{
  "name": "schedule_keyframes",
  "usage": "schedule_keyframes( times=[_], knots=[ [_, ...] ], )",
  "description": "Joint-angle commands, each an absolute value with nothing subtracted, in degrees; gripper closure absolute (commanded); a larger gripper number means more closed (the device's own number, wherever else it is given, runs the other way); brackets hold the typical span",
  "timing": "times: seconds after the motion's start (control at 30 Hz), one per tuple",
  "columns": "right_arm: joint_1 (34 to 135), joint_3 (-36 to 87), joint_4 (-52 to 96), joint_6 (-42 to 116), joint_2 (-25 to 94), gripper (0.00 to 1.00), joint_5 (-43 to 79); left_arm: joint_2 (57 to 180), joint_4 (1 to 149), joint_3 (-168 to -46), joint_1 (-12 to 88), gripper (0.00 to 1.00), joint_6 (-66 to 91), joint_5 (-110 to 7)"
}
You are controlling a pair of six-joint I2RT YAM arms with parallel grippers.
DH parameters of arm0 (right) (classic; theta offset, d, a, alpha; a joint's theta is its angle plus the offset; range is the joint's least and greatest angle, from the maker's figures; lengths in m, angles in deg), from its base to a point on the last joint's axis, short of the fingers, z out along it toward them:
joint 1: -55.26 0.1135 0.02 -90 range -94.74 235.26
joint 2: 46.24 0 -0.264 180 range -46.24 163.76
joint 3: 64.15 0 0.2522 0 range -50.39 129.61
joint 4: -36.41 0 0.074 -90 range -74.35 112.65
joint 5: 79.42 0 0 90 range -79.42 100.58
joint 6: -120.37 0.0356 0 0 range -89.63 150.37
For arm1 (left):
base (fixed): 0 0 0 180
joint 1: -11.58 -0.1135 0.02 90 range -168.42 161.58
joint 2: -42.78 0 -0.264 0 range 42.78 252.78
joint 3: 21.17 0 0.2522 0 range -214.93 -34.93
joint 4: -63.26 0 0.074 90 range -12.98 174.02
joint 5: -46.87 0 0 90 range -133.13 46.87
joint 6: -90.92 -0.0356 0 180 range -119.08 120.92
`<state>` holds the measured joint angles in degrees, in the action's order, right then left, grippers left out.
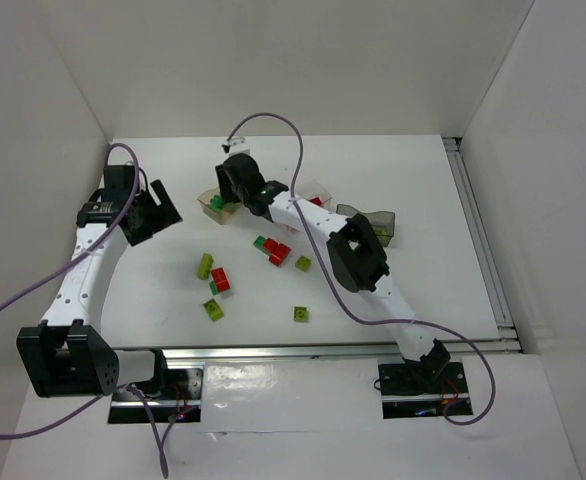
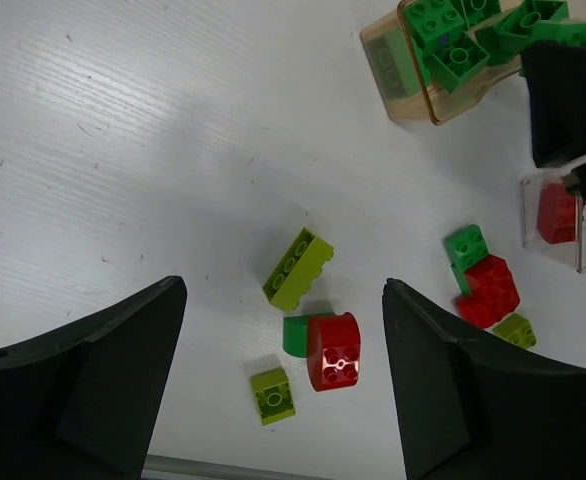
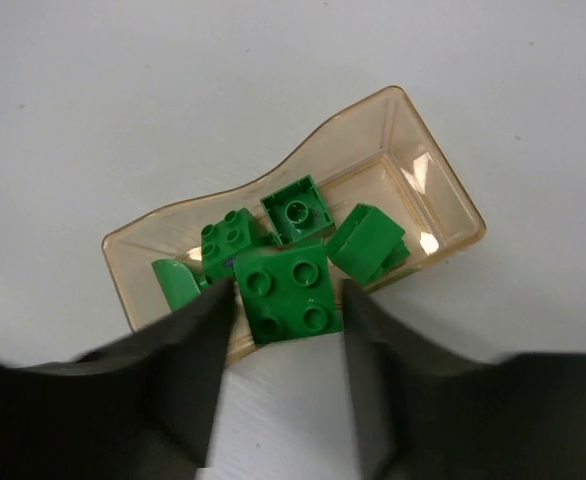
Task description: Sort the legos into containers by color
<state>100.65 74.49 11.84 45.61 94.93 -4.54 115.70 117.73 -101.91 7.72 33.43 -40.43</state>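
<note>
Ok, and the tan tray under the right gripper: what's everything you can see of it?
The tan tray is a shallow rectangular dish of translucent amber plastic, with rounded corners, a thin rim and one long wall bowed inward. It sits flat on the white table. Inside lie about four dark green bricks, jumbled, some tilted; no other colour shows. The right gripper hangs over its near rim, opening around a 2x2 green brick; whether that brick touches the tray cannot be told.

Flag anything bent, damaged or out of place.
The tan tray looks moulded with a curve, not damaged: its long wall opposite the right gripper bows in a wave instead of running straight. The dark green brick between the gripper's fingers matches the green bricks inside.
</note>
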Motion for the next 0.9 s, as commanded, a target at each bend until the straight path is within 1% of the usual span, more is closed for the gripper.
schedule_keyframes(
  times=[0.0,0.03,0.1,0.17,0.2,0.23,0.3,0.33,0.37,0.4,0.43,0.47,0.53,0.63,0.73,0.83,0.87],
  knots=[
    [100.53,82.13,13.43,44.78,98.68,0.40,-2.87,115.82,116.66,-101.73,7.71,0.11,32.04,-41.28],
    [100.53,83.36,12.73,44.78,98.69,0.30,-2.87,115.82,116.66,-101.73,7.71,0.11,32.04,-41.28],
    [100.53,81.72,13.33,44.25,98.09,0.19,-2.87,115.82,116.66,-101.12,7.71,0.11,32.04,-41.28],
    [100.53,76.90,17.09,43.72,92.83,0.19,-3.57,115.82,116.66,-100.42,7.71,0.11,32.04,-41.28],
    [100.53,70.87,18.42,43.72,90.54,0.19,-4.36,115.82,116.66,-99.63,7.71,0.11,32.04,-41.28],
    [100.53,67.76,19.48,43.72,85.56,0.22,-4.36,115.82,116.13,-99.62,7.71,0.11,32.04,-41.28],
    [100.53,61.61,20.81,43.72,80.35,0.27,-5.68,115.20,116.13,-98.04,7.71,0.12,32.56,-41.28],
    [100.53,55.05,21.50,44.25,75.19,0.33,-5.68,114.59,116.13,-98.04,7.71,0.12,32.56,-41.28],
    [100.53,51.86,21.51,44.77,72.62,0.35,-5.07,113.98,116.13,-98.04,7.71,0.12,32.56,-41.28],
    [101.05,48.78,20.64,44.78,70.15,0.35,-3.67,113.97,116.13,-97.43,7.71,0.12,32.56,-41.28],
    [101.05,42.74,20.11,45.48,67.87,0.35,-2.27,113.10,116.13,-97.42,7.71,0.12,32.56,-41.28],
    [101.58,40.16,19.58,45.48,63.76,0.35,-0.95,112.40,116.74,-97.42,7.71,0.12,32.56,-39.89],
    [103.24,34.46,16.16,46.19,60.65,0.27,3.00,112.39,117.35,-96.89,7.71,0.12,33.09,-38.83],
    [107.02,31.00,12.12,48.90,57.39,0.18,6.16,111.77,117.89,-98.03,7.71,0.12,34.40,-36.98],
    [111.68,29.59,10.27,51.80,56.86,0.13,6.71,111.77,119.20,-99.44,7.19,0.12,34.94,-36.45],
    [115.55,29.06,10.26,54.09,58.69,0.12,6.19,111.16,119.73,-100.84,7.18,0.12,34.94,-35.92],
    [116.25,29.67,10.26,54.62,59.40,0.08,5.66,111.16,119.73,-100.85,7.18,0.12,34.94,-35.92]
  ],
)
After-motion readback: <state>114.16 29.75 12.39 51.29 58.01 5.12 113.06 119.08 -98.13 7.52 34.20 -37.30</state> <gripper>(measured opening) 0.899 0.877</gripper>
